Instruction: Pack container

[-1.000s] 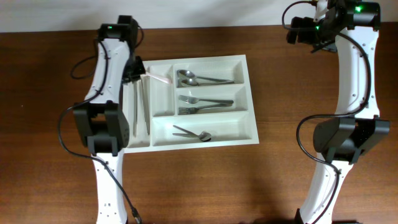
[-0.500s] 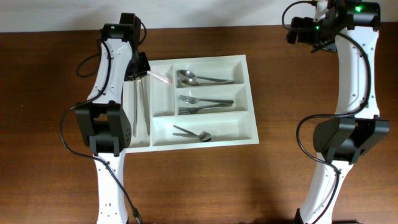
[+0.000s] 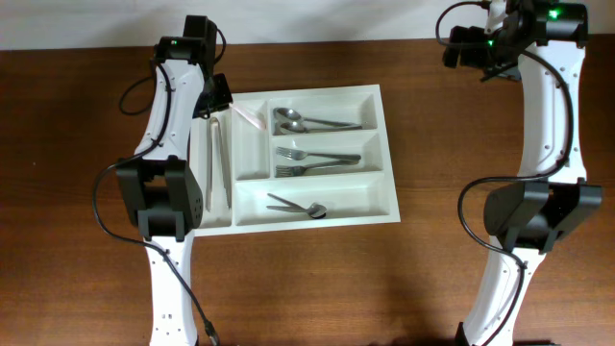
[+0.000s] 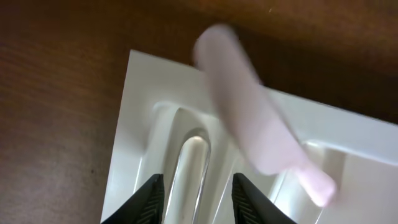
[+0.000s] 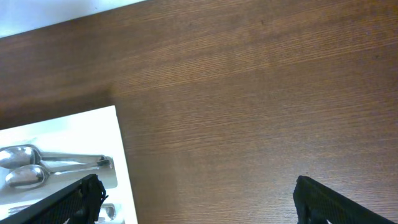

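The left claw [image 4: 198, 196] hangs over the far left corner of the large white rectangular plastic cutlery tray [image 3: 252, 159]. Its black fingers [image 4: 152, 200] are parted and grasp nothing. Between them, lower down, the rounded end of a silver metal utensil [image 4: 189, 165] shows in the tray's leftmost narrow compartment.

The tray sits on the brown wooden counter [image 3: 432, 269], left of the middle and nearer the far edge. In the overhead view, a pair of long silver metal tongs lies lengthwise in that leftmost narrow compartment. A pale pink rounded plastic piece [image 3: 248, 117] slants across the far end of the next narrow compartment. It is free of the claw and blurred in the left wrist view.

Of the three wide compartments, the far one holds two silver metal spoons [image 3: 290, 120] and the middle one two silver metal forks [image 3: 307, 161]. The near one holds a silver spoon with a second slim piece [image 3: 300, 207].

The right claw [image 5: 202, 202] is released, its fingers spread wide. It hangs over bare counter by the far edge, beyond the tray's far right corner.
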Controlling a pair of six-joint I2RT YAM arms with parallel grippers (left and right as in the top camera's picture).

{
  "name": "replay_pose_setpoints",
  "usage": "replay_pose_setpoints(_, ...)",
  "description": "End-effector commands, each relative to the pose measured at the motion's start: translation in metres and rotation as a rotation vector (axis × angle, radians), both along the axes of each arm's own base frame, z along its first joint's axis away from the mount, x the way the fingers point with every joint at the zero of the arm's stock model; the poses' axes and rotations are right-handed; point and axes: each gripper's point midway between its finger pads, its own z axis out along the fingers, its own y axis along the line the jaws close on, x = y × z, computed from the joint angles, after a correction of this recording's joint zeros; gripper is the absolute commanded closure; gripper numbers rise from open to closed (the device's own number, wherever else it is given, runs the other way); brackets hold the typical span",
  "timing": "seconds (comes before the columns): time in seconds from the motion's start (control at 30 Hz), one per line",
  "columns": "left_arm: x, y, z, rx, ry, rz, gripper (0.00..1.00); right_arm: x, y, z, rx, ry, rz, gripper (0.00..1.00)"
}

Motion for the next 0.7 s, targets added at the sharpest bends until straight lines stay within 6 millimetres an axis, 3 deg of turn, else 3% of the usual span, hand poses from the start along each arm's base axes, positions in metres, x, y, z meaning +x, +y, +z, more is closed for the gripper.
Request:
replay_pose_setpoints(0.0,0.006,0.003,0.02,0.001,-0.055,-0.011,0.62,0.0,-0.002,-0.004,-0.001,0.009,-0.008,0.01)
replay_pose_setpoints(0.67,0.044,0.005,0.035,0.024,-0.219,-0.021,0.57,0.0,-0.002,-0.004,-0.001,0.009,-0.008,0.01)
